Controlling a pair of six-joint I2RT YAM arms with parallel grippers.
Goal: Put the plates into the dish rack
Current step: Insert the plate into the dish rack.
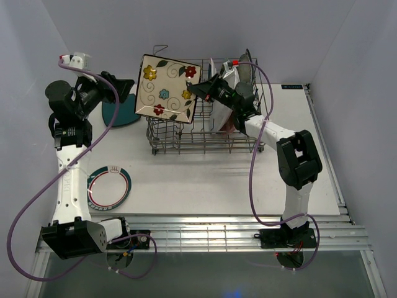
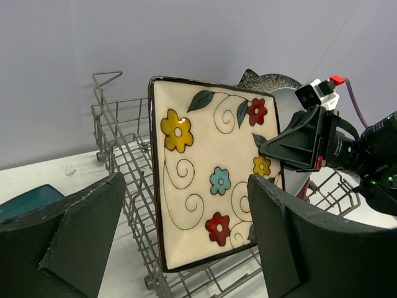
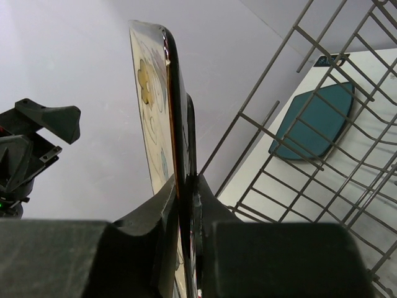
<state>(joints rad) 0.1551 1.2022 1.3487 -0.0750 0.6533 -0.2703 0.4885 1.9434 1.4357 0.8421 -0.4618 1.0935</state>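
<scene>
Our right gripper pinches the flower plate by its edge, standing it up at the left end of the dish rack so it can slip between the wires. Our left gripper hangs nearby, wide open, holding nothing.

The cream floral square plate stands on edge, tilted, above the left end of the grey wire dish rack, pinched at its right edge by the right gripper. Several plates stand upright in the rack's right end. On the table, a teal square plate lies just left of the rack, and a white round plate with green and red rim rings lies nearer, at the left.
</scene>
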